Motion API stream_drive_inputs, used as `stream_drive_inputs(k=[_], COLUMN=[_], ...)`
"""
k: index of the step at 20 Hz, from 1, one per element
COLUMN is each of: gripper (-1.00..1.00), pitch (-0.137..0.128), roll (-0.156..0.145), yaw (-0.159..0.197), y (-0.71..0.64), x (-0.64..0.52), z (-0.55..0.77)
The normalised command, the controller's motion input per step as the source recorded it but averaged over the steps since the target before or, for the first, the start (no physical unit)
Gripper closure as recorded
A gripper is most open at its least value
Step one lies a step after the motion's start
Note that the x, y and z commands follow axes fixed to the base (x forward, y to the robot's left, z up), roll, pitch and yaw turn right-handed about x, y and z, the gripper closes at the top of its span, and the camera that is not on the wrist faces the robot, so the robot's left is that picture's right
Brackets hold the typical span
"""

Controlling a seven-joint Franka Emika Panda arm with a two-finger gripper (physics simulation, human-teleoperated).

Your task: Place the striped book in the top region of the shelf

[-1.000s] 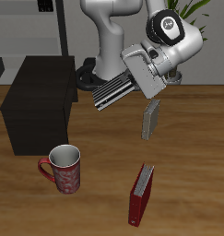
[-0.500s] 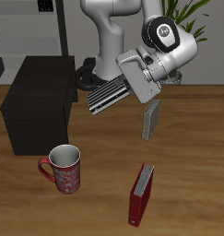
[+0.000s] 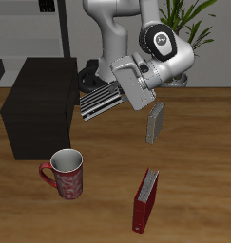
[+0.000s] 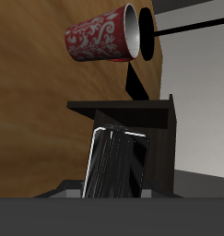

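The shelf [image 3: 41, 104] stands at the table's back, its flat top bare. The gripper [image 3: 115, 95] carries the striped book [image 3: 100, 101] in the air between the robot's base and the shelf — claw clamped on one end. The book lies nearly flat, long axis pointing toward the shelf and dipping slightly. Best lift that leading end above the top edge before sliding across — then lower gently.

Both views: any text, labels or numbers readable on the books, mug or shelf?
None readable.
Striped book: stripes only.
Mug: red and white pattern, no words.
Red book, grey book, shelf: blank.
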Motion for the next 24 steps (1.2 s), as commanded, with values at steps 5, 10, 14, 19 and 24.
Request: stream_drive_inputs(k=[5,10,14,19,24], gripper=[1.0,1.0,1.0,1.0,1.0], pitch=[0.012,0.005,0.022,0.012,0.02], roll=[-0.032,-0.02,-0.031,-0.007,-0.028], yaw=[-0.017,-0.006,-0.004,-0.011,-0.015], y=[-0.18,-0.12,-0.18,-0.17,-0.22], x=[0.05,0.07,0.07,0.11,0.1], z=[0.0,-0.04,-0.13,-0.1,-0.14])
